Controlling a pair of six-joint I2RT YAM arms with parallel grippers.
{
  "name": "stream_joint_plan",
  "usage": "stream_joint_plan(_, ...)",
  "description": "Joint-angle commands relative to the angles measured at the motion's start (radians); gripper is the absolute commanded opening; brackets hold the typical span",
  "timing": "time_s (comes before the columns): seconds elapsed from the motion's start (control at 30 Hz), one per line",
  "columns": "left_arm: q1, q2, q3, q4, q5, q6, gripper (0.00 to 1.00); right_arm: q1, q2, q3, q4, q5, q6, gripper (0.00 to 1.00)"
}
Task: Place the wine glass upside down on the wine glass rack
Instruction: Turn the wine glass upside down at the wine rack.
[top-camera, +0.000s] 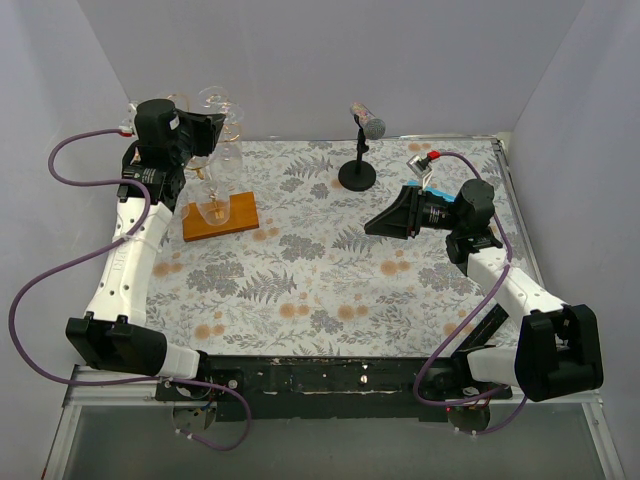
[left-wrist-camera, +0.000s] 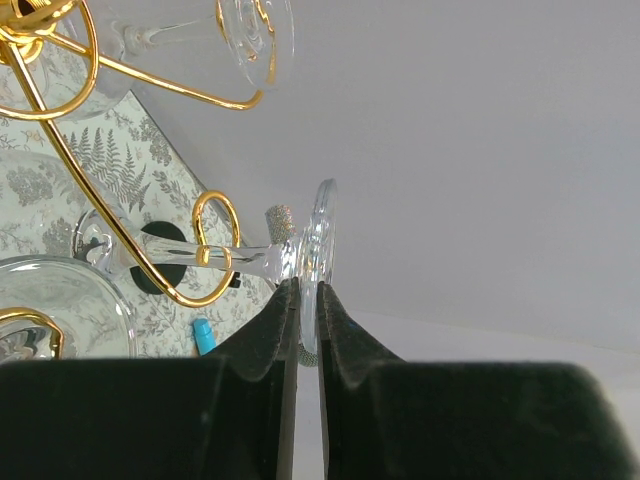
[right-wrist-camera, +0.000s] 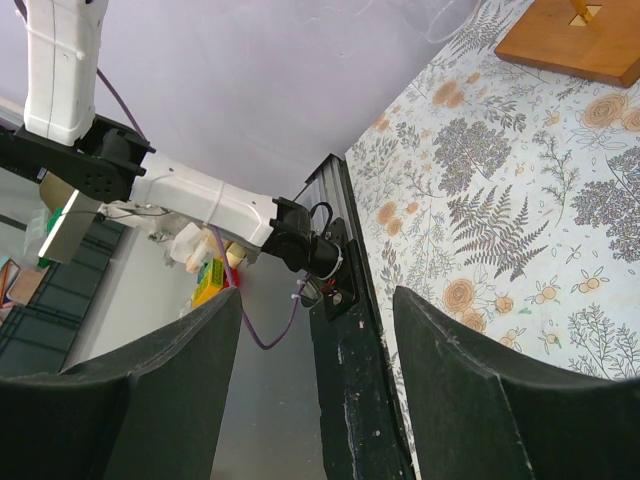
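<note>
My left gripper (left-wrist-camera: 306, 290): clamped on the foot of the wine glass (left-wrist-camera: 325, 215).
Wine glass: held by its foot between my left fingertips, with its stem lying through a gold curl of the wine glass rack (left-wrist-camera: 216, 196).
My right gripper (right-wrist-camera: 318, 300): fingers apart, holding nothing, well away from the rack's wooden base (right-wrist-camera: 580, 40).

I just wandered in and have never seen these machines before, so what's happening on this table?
The left gripper is pinching the round foot of a wine glass, whose stem passes through a curled arm of the gold wine glass rack. It has not let go yet. Another glass sits on a different arm of the rack. The right gripper is open and holds nothing, hovering over the right side of the table, not far from a microphone stand.
</note>
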Motion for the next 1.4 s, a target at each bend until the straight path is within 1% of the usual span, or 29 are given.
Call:
stream_joint_plan(0.0, -0.031, -0.040, 0.006, 0.078, 0.059, -0.222, 0.00, -0.003, -0.003, 0.025, 0.020, 0.006, -0.021, 0.70)
stream_joint_plan(0.37, -0.031, -0.081, -0.044, 0.112, 0.072, -0.225, 0.00, -0.003, -0.002, 0.025, 0.014, 0.009, -0.025, 0.70)
stream_joint_plan(0.5, -0.031, -0.075, -0.053, 0.135, 0.096, -0.225, 0.00, -0.003, 0.000, 0.025, 0.012, 0.009, -0.028, 0.70)
stream_joint_plan(0.67, -0.031, -0.050, -0.026, 0.134, 0.081, -0.214, 0.00, -0.003, -0.002, 0.027, 0.011, 0.009, -0.031, 0.70)
stream_joint_plan(0.9, -0.031, 0.016, 0.058, 0.100, 0.044, -0.194, 0.00, -0.003, 0.000, 0.028, 0.009, 0.006, -0.031, 0.70)
stream_joint_plan(0.93, -0.031, 0.020, 0.065, 0.095, 0.012, -0.192, 0.00, -0.003, -0.002, 0.028, 0.009, 0.006, -0.032, 0.70)
stream_joint_plan(1.03, -0.031, 0.036, 0.086, 0.083, -0.013, -0.185, 0.00, -0.003, 0.000, 0.028, 0.009, 0.006, -0.032, 0.70)
stream_joint_plan(1.37, 0.015, 0.071, 0.095, 0.077, -0.031, -0.174, 0.00, -0.003, 0.001, 0.028, 0.008, 0.006, -0.035, 0.70)
